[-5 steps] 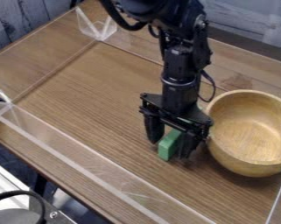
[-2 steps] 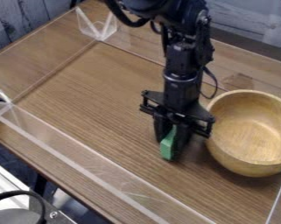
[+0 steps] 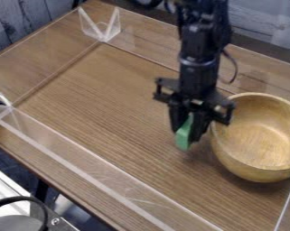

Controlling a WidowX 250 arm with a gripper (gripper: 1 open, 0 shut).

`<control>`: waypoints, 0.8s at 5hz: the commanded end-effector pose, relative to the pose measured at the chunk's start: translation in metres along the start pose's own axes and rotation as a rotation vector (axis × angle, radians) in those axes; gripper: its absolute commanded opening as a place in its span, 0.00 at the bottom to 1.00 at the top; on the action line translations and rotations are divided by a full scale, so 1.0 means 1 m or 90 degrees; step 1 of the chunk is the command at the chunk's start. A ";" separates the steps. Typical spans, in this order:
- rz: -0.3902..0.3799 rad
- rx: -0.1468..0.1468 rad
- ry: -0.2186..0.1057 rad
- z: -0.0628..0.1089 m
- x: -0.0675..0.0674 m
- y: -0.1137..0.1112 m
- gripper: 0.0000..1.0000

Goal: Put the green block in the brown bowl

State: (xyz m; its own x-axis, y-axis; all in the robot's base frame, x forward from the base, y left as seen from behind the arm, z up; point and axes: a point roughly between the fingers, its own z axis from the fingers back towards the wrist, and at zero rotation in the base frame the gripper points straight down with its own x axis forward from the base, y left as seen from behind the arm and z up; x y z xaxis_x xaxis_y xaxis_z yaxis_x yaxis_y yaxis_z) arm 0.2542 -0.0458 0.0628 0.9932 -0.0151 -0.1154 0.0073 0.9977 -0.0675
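Beside the bowl point(image 3: 258, 135), my gripper point(image 3: 187, 132) now hangs higher and nearer the rim than a second ago, when it stood low over the table point(image 3: 87, 99) with its jaws spread around the block point(image 3: 183, 135). The block has left the wood surface and come up with me. My jaws are drawn together and clamped on the block's upper part. The block hangs upright between my fingers point(image 3: 202, 124), its lower end protruding below them, clear of the table. It sits just left of the bowl's near rim, not yet over the hollow.
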 end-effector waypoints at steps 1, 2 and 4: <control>-0.010 -0.016 -0.060 0.034 0.020 -0.025 0.00; -0.018 -0.027 -0.063 0.046 0.029 -0.047 0.00; -0.045 -0.032 -0.057 0.035 0.033 -0.087 0.00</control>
State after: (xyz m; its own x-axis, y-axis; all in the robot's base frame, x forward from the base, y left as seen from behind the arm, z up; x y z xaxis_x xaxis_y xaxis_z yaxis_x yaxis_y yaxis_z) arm 0.2804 -0.1255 0.0818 0.9938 -0.0724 -0.0839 0.0639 0.9929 -0.0999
